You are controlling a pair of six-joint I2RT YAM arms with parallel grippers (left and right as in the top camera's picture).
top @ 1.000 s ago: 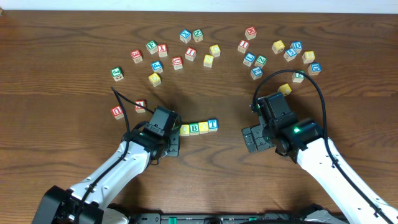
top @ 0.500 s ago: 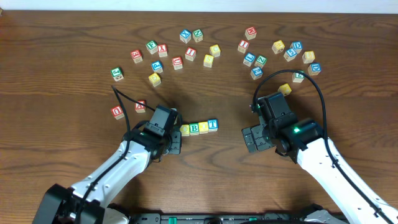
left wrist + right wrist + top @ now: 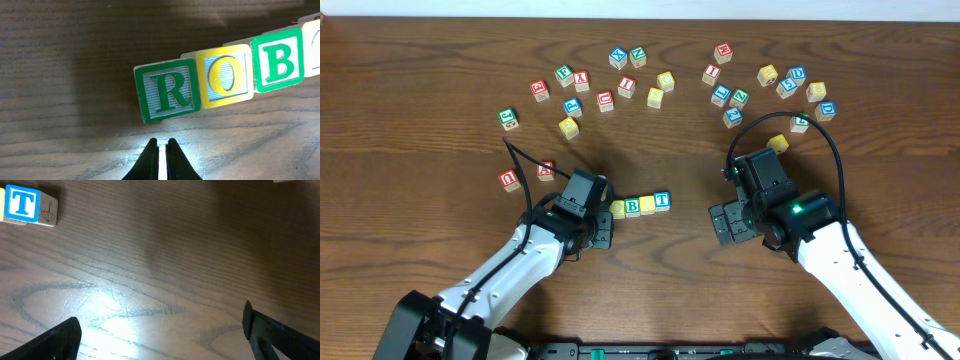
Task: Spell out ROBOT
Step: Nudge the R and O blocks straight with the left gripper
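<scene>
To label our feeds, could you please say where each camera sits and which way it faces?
Overhead: above the table, looking straight down; left arm and right arm show.
Left wrist: on the left arm, facing down at R, O, B; shut left pincer shows.
Right wrist: on the right arm, facing down at T; open right pincer shows.
Shared: overhead and right wrist show T.

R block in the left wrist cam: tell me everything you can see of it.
The R block looks like a wooden cube. Its top face has a green border and a green R on a pale striped panel. It sits flat on the wooden table, slightly skewed, at the left end of the row, its right side against the yellow O block. The left gripper is shut just beside it, not touching.
</scene>
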